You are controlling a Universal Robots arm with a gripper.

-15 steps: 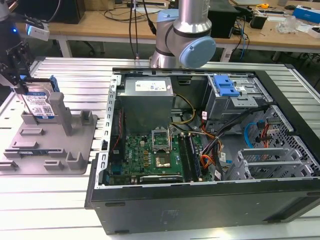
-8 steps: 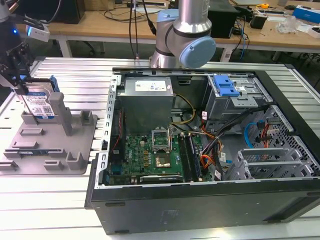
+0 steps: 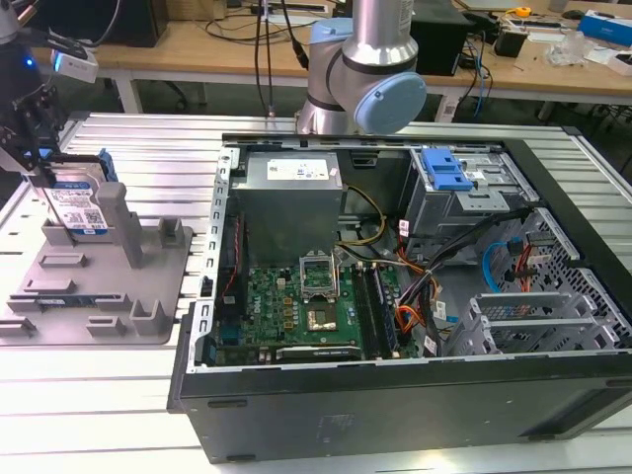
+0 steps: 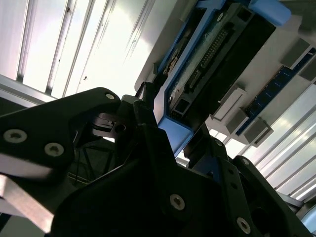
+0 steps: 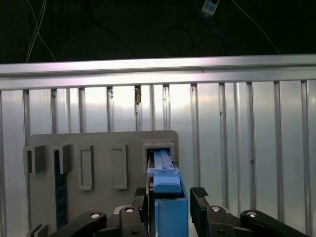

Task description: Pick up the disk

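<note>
1. You see the gripper (image 3: 41, 173) at the far end of the exterior view's left. It stands over the grey plastic fixture (image 3: 148, 286) on the slatted aluminium table (image 3: 118, 395).
2. The hand is closed on the disk (image 3: 79, 209). In the first wrist view its black fingers (image 5: 199, 193) sit one on each face of the drive's upper end, and the gripper (image 5: 170, 193) straddles the blue rail.
3. The disk stands upright on its edge just beside the fixture's tall post, with the white-and-blue label facing the exterior camera. Its lower end (image 5: 165, 170) reaches into a rectangular slot of the fixture (image 5: 98, 143).
4. In the second wrist view the gripper (image 4: 173, 126) holds the near end of the disk (image 4: 217, 49). The connector edge and blue rails run away from the camera.
5. A dark blue strip (image 5: 60, 192) lies in another channel of the fixture, well apart from the drive.
6. To the exterior view's right, the open computer case (image 3: 395, 415) lies on its side on the same table. Its motherboard (image 3: 296, 306) is exposed, and the blue latch (image 3: 444, 170) sits on the drive cage (image 3: 474, 197) at the far side.
7. The arm (image 3: 370, 59) rises behind the case, in front of a wooden workbench (image 3: 197, 44).
</note>
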